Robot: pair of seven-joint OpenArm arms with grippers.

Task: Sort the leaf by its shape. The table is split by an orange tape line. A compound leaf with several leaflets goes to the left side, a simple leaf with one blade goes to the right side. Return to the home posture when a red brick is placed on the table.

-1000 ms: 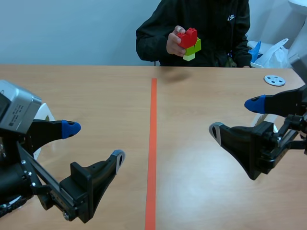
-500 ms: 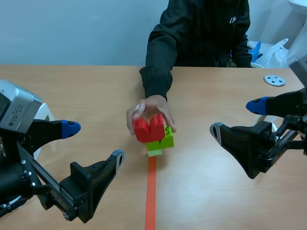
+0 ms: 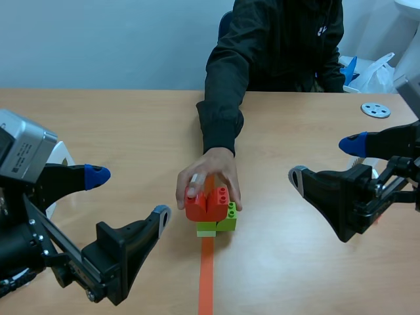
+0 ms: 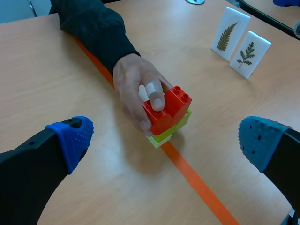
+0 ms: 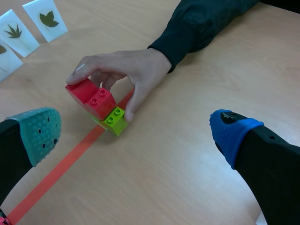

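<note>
A person's hand holds a red brick stacked on lime-green bricks, resting on the orange tape line mid-table. My left gripper hangs open at the near left, nothing between its fingers. At the right, my right gripper is open and empty as well. In the left wrist view the red brick lies ahead of my left gripper, with two leaf cards standing beyond. The right wrist view shows the red brick ahead of my right gripper, and leaf cards behind it.
The person sits across the table, a dark sleeve stretched over its middle. A grey disc lies at the far right, with plastic bags behind it. Bare wood lies on both sides of the tape near me.
The person's hand brought the red and green brick stack down from chest height onto the tape line in the middle of the table. Neither arm has moved.
</note>
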